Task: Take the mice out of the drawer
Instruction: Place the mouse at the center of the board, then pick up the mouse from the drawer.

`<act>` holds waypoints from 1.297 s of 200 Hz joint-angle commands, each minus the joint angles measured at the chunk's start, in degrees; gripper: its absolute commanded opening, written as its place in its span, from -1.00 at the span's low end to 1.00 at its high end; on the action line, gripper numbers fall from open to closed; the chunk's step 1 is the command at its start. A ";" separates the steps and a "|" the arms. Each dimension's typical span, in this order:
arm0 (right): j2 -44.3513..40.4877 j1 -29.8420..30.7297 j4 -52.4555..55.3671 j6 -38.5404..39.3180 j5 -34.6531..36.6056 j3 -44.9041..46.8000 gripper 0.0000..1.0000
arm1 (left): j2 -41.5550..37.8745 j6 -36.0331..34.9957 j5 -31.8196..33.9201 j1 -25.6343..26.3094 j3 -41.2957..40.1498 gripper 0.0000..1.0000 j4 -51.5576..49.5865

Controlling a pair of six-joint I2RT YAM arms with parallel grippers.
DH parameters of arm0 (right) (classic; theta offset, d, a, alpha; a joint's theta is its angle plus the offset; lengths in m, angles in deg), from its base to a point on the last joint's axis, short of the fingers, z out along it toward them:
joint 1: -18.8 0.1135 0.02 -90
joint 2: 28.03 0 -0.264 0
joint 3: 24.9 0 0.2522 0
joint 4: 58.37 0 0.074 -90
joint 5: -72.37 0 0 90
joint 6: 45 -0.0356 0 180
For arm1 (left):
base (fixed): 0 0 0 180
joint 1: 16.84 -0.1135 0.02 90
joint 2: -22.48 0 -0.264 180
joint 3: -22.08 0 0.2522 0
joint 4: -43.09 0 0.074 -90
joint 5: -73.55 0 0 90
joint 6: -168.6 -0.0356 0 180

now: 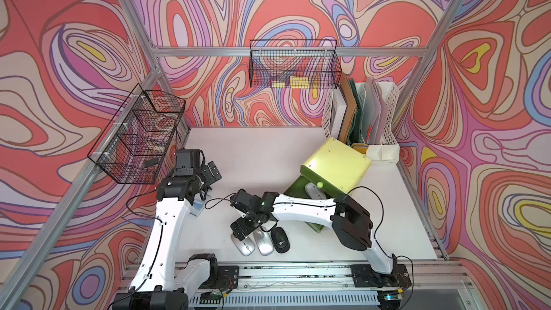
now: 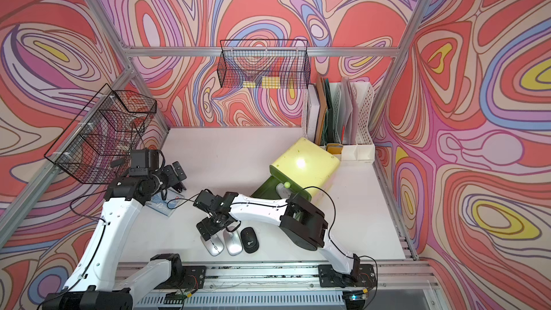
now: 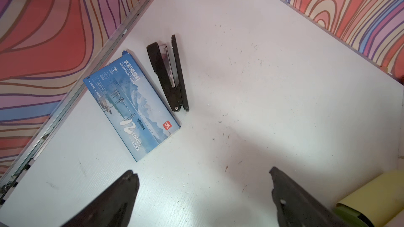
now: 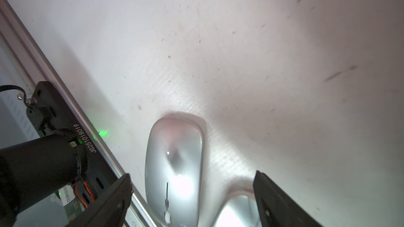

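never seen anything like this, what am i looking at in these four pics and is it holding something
You are looking at two white robot arms, the left arm and the right arm, fixed to the near edge of a white table. Two pictures look down on the whole scene from overhead, side by side. The other two come from a small camera on each wrist, looking past the jaws.

On the table, a silver mouse, a second silver mouse and a black mouse sit in a row. A white mouse lies in the green drawer, which is pulled out of a yellow box. A blue paint box and a black stapler lie near the left arm.

Nothing is held. The left jaws are open above the table. The right jaws stand open either side of the first silver mouse, without touching it.
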 commanded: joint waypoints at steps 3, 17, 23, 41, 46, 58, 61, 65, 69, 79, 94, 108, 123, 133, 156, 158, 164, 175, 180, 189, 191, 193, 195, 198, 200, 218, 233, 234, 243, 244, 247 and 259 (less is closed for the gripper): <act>-10.65 -4.57 1.97 3.91 4.70 1.43 0.82 | 0.98 -2.26 -3.72 -0.40 0.45 0.99 0.22; -16.00 -6.93 3.46 6.16 6.07 2.40 0.83 | 0.92 -2.32 -3.79 -0.40 -0.03 0.99 0.12; -18.43 -7.87 4.01 6.94 6.55 2.84 0.83 | 0.67 -2.24 -3.83 -0.40 -0.37 0.98 0.14; -25.93 -11.12 4.90 9.11 7.90 4.31 0.85 | -0.28 -2.67 -7.02 -0.40 -1.91 0.97 1.72; -27.41 -12.29 5.12 9.52 8.54 4.83 0.86 | -0.45 -3.14 -8.93 -0.33 -2.42 0.96 2.43; -30.93 -16.12 5.76 10.29 10.14 5.62 0.88 | -0.30 -4.45 -15.06 0.07 -3.53 0.95 4.13; -31.65 -17.22 5.98 10.53 10.53 5.83 0.89 | -0.19 -4.82 -16.37 0.51 -3.72 0.95 4.60; -32.58 -18.89 6.16 10.79 10.72 6.19 0.89 | 0.04 -5.46 -18.02 1.21 -3.92 0.94 5.02; -33.43 -20.58 6.28 11.09 10.82 6.46 0.89 | 0.32 -6.10 -19.34 2.25 -4.02 0.94 5.29; -35.06 -25.43 6.57 11.84 10.97 7.05 0.89 | 1.04 -7.26 -21.09 5.92 -3.58 0.94 5.53; -37.31 -32.71 6.15 13.38 10.87 8.12 0.90 | 1.66 -8.59 -21.93 12.61 -2.81 0.93 6.49; -38.66 -41.04 5.27 13.66 9.54 9.29 0.91 | 2.01 -9.14 -21.89 18.59 -2.63 0.93 7.76; -39.51 -51.28 2.67 12.97 3.62 12.05 0.91 | 2.76 -9.04 -21.78 23.92 -2.83 0.94 9.23; -39.16 -57.31 1.65 12.79 0.72 13.51 0.91 | 3.65 -8.36 -22.27 26.53 -3.44 0.94 10.34; -38.04 -65.59 -0.84 12.37 -3.65 16.68 0.90 | 6.29 -6.54 -19.00 32.62 -4.58 0.93 10.81; -37.95 -65.90 -1.10 12.36 -3.73 16.84 0.90 | 6.36 -6.23 -18.44 33.06 -4.80 0.93 10.78; -37.71 -66.55 -1.95 12.22 -4.19 17.38 0.91 | 6.38 -5.37 -16.99 34.36 -5.48 0.93 10.79; -36.90 -67.57 -2.94 11.80 -6.07 17.65 0.90 | 5.43 -4.56 -15.39 36.69 -7.54 0.93 11.89; -36.51 -67.92 -3.14 11.72 -7.11 17.65 0.90 | 4.90 -4.43 -14.93 37.64 -8.47 0.93 12.06; -36.01 -68.07 -3.30 11.65 -8.13 17.57 0.90 | 4.17 -4.03 -14.62 38.79 -9.62 0.94 11.91; -35.95 -68.12 -3.34 11.65 -8.28 17.56 0.90 | 4.09 -3.94 -14.58 38.97 -9.93 0.94 11.82; -35.89 -68.18 -3.46 11.59 -8.45 17.63 0.90 | 3.98 -3.89 -14.66 39.15 -10.16 0.94 11.69; -35.85 -68.17 -3.56 11.53 -8.71 17.71 0.90 | 3.89 -3.81 -14.65 39.33 -10.37 0.94 11.59; -35.82 -68.21 -3.72 11.48 -8.97 17.85 0.90 | 3.81 -3.74 -14.68 39.66 -10.68 0.94 11.45; -35.77 -68.16 -3.84 11.41 -9.26 17.90 0.90 | 3.74 -3.67 -14.75 39.92 -10.87 0.94 11.36; -35.10 -68.26 -3.72 10.88 -11.69 18.56 0.89 | 3.77 -3.32 -14.24 41.57 -12.45 0.94 11.17; -35.29 -68.24 -4.22 9.92 -13.50 20.40 0.88 | 4.46 -3.12 -13.98 42.47 -12.05 0.94 12.30; -35.29 -68.23 -4.36 9.82 -13.57 20.60 0.88 | 4.48 -3.15 -13.98 42.53 -11.99 0.94 12.40; -35.87 -68.28 -5.10 9.25 -13.87 22.37 0.87 | 5.09 -3.09 -14.51 42.67 -10.81 0.94 13.74; -35.93 -68.25 -5.15 9.18 -13.88 22.56 0.87 | 5.19 -3.09 -14.55 42.67 -10.58 0.94 13.87; -36.12 -68.23 -5.37 9.09 -13.87 23.15 0.87 | 5.56 -3.14 -14.84 42.67 -10.00 0.94 14.30; -36.82 -68.27 -5.76 8.43 -13.67 25.27 0.86 | 7.14 -3.65 -16.00 42.99 -6.61 0.95 15.41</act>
